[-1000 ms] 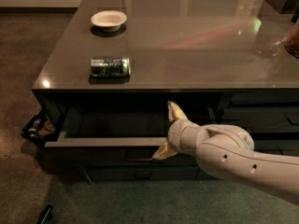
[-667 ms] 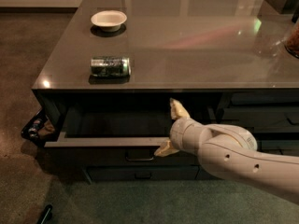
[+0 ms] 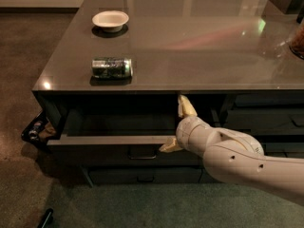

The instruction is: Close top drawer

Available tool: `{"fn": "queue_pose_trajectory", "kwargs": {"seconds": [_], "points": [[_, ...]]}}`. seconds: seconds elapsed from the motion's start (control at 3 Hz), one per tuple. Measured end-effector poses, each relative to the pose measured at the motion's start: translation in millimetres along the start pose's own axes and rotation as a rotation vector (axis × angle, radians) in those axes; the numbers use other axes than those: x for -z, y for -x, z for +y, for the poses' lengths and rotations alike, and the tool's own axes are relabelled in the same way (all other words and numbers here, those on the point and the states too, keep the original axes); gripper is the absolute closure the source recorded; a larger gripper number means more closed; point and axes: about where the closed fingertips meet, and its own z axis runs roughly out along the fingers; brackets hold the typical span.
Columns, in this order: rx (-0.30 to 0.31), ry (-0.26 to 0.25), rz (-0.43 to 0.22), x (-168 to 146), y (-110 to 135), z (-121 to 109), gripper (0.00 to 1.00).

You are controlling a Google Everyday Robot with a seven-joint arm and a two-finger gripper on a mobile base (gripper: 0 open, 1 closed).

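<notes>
Top drawer point(image 3: 95, 150): open beneath bench point(image 3: 199, 56). Claw point(image 3: 178, 127): fingers spread, empty, at front rim, 2 o'clock of handle point(image 3: 141, 152). Best pushed squarely toward 12 o'clock, near centre, to avoid skewing.

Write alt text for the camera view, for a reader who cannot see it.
The end effector of a white robot arm, fingers spread, is at the front edge of the open top drawer of a dark table. A can on its side and a bowl sit on top.
</notes>
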Motion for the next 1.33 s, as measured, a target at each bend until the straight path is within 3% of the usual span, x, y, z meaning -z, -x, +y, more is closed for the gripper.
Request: {"fn": "queue_pose_trajectory", "kwargs": {"seconds": [0.33, 0.67, 1.33], "points": [[-0.011, -0.025, -0.011, 0, -1, 0, 0.00], [-0.029, -0.036, -0.026, -13, -2, 16, 0.00], [-0.034, -0.036, -0.033, -15, -2, 17, 0.00]]}}
